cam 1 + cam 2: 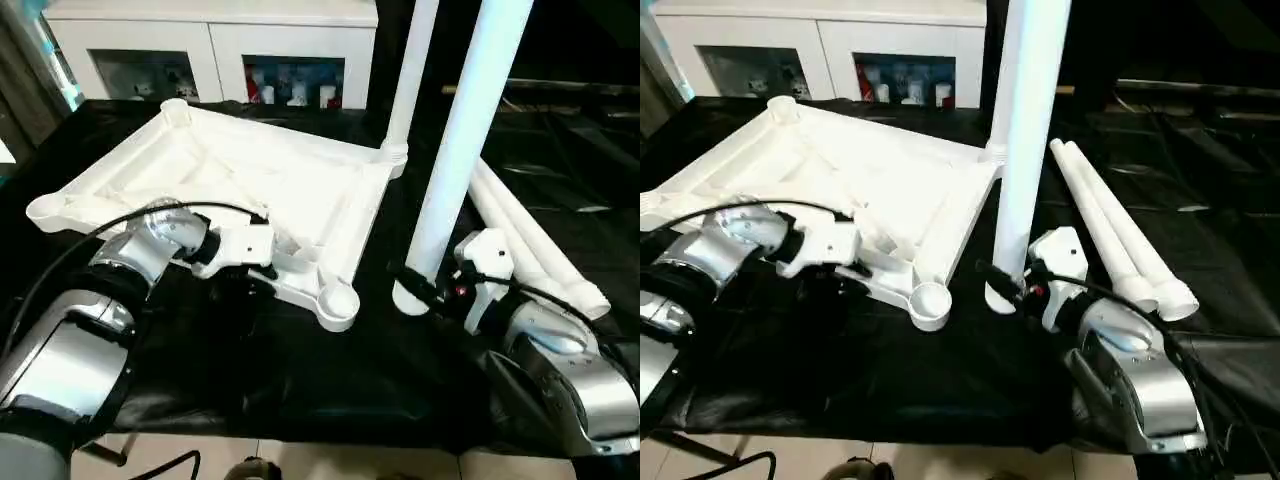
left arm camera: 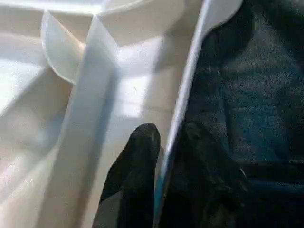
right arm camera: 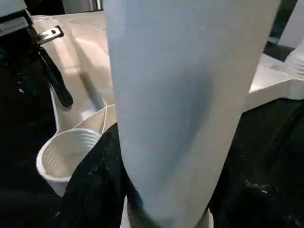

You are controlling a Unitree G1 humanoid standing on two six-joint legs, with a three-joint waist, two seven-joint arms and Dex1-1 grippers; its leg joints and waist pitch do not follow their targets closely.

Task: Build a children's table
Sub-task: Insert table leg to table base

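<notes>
Nearest: right claw [image 1: 1012,285] clamped on a white leg [image 1: 455,160], held upright, low end just off the black-draped bench [image 1: 300,380], beside the near corner socket [image 1: 929,304] (threads visible inside, right wrist view).

Left claw [image 1: 262,272] at the near rim of the tabletop [image 1: 250,170]: one black finger [image 2: 135,161] inside the rim wall, the other outside, gap narrow, pinching the thin edge or very nearly so (contact on both sides not fully clear).

Tabletop upside down on bench, ribbed underside up, slightly tilted. Farther right: two spare legs [image 1: 1120,240] lying side by side on the cloth, well apart from the top. Far right corner: one leg [image 1: 408,70] already standing in its socket. Far left socket [image 1: 175,108] empty. Beyond the bench, white cabinet [image 1: 210,40] w/ glass doors.

Step in hand, by the look of it: second leg going in, left steadying the top, right bringing the leg to the near socket. Roughly a quarter done.

Next move needs: leg base shifted across over the socket mouth, kept vertical, lowered in, then likely twisted to seat (threads). Left hold must resist the top sliding or tipping under the push.
</notes>
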